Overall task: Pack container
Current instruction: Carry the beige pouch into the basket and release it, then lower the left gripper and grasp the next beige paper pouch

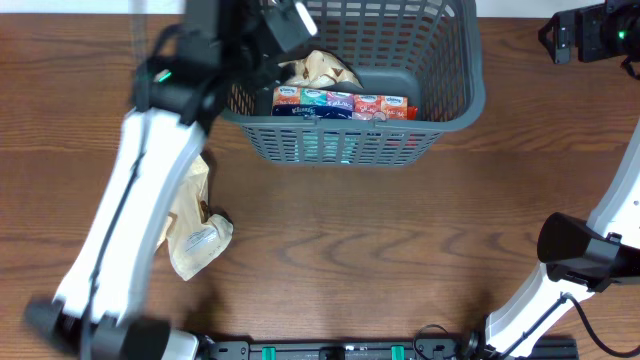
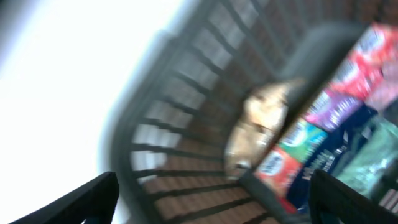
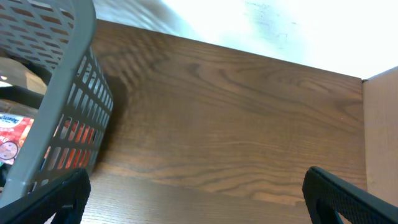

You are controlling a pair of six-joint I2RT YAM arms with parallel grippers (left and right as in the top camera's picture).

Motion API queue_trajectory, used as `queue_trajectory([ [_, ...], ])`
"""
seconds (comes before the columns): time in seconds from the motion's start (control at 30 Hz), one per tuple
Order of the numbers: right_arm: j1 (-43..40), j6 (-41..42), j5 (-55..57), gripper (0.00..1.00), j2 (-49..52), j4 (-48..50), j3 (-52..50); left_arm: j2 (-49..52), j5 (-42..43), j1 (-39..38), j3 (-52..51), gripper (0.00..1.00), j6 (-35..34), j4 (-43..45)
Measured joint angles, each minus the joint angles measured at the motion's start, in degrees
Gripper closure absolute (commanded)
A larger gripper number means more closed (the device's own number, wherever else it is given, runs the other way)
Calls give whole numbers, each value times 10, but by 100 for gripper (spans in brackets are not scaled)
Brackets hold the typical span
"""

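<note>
- Right now the container (image 1: pixel 400 140) sits at the upper middle of the overhead frame, on the desk (image 1: pixel 400 250), with a row of colourful tissue packs (image 1: pixel 340 104) along its near wall and a tan packet (image 1: pixel 318 68) behind them.
- The left pincer (image 2: pixel 217 202) hangs over the container's left part. Its fingers stand wide apart with nothing between them, and the tan packet lies below.
- The right pincer (image 3: pixel 193 199) is wide open too and holds nothing. It is off at the upper right of the overhead frame, clear of the container's wall.
- One more tan packet (image 1: pixel 195 235) lies flat on the desk at lower left, partly under the left arm.
- Risk: if the left arm goes low over the rim, a sideways pull-out could catch the wall and drag or tip the container.
- Risk: the packet on the desk looks thin and crinkly. A shallow pinch may slip off, or an arm sweep may push it away.
- The left wrist view is blurred, so I cannot tell how much clearance there is.
</note>
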Motion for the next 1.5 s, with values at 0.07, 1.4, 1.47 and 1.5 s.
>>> queue_trajectory([
  [0.07, 0, 0, 0, 1, 0, 0, 0, -47, -26, 7, 9, 10, -19, 0],
  [1.4, 0, 0, -13, 1, 0, -9, 0, -339, -94, 222, -568, 1, -593, -14],
  [1.47, 0, 0, -13, 1, 0, -10, 0, -323, -96, 222, -580, 1, -614, 18],
  [1.5, 0, 0, -13, 1, 0, -11, 0, -310, -97, 222, -582, 1, -623, 25],
])
